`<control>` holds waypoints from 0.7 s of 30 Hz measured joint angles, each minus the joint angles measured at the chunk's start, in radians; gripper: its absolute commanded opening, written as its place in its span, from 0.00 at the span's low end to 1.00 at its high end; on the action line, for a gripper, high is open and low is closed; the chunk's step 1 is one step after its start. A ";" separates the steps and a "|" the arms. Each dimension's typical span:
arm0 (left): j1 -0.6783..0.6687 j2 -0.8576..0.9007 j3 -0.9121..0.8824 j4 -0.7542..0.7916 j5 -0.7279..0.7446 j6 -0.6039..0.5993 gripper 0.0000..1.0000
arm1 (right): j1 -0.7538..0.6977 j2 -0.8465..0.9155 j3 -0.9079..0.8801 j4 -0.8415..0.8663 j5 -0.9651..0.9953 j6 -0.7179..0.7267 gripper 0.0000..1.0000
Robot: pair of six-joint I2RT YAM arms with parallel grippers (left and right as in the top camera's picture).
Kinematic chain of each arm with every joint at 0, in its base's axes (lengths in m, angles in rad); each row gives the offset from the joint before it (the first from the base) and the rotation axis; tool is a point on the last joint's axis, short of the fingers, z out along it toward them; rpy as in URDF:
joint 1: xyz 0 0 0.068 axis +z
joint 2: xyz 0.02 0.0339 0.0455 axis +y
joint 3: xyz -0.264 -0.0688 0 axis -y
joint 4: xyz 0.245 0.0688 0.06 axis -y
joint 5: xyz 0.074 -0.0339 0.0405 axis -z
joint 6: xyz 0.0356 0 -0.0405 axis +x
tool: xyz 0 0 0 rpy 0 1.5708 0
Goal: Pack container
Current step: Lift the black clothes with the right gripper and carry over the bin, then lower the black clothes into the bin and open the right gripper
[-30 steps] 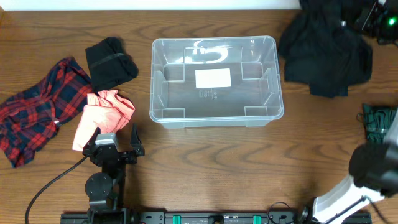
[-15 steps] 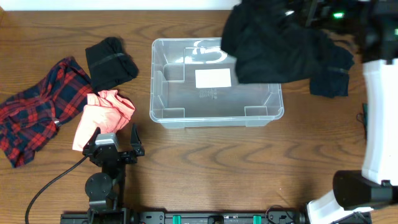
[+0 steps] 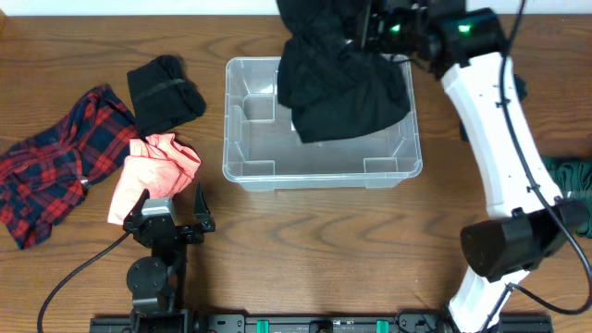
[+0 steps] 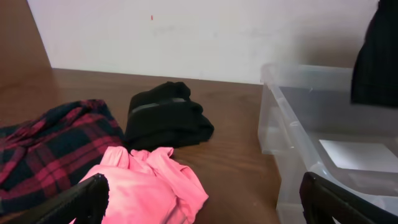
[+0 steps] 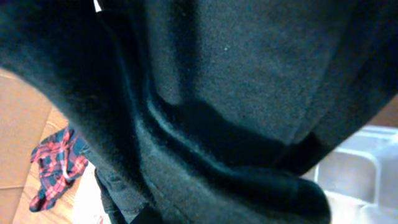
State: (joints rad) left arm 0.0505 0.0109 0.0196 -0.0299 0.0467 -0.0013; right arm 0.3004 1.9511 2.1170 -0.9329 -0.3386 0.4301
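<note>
The clear plastic container (image 3: 239, 120) stands at the table's middle back; its near corner shows in the left wrist view (image 4: 292, 143) and right wrist view (image 5: 367, 162). My right gripper (image 3: 367, 28) is over the container's far edge, shut on a large black garment (image 3: 342, 83) that hangs over the tub's right half and hides the white label. The garment (image 5: 205, 106) fills the right wrist view and hides the fingers. My left gripper (image 3: 171, 199) is open and empty near the front left, just short of a pink cloth (image 4: 146, 186).
A red plaid shirt (image 3: 55, 171) lies at the far left, with a folded black cloth (image 3: 162, 92) and the pink cloth (image 3: 153, 171) between it and the container. A dark green item (image 3: 566, 180) lies at the right edge.
My right arm has swung left with the black garment, from the back right corner to over the container. The left arm has not moved.
</note>
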 measured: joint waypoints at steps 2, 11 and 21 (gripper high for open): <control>0.000 0.000 0.000 0.000 0.000 0.000 0.98 | 0.019 0.010 0.000 0.000 0.010 0.021 0.01; 0.000 0.000 0.000 0.000 0.000 0.000 0.98 | 0.123 0.072 0.000 0.005 0.061 0.140 0.01; 0.000 0.000 0.000 0.000 0.000 0.000 0.98 | 0.188 0.123 -0.005 -0.048 0.145 0.178 0.01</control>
State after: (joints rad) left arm 0.0505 0.0109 0.0196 -0.0299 0.0467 -0.0013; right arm 0.4885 2.0743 2.1124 -0.9813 -0.1940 0.6083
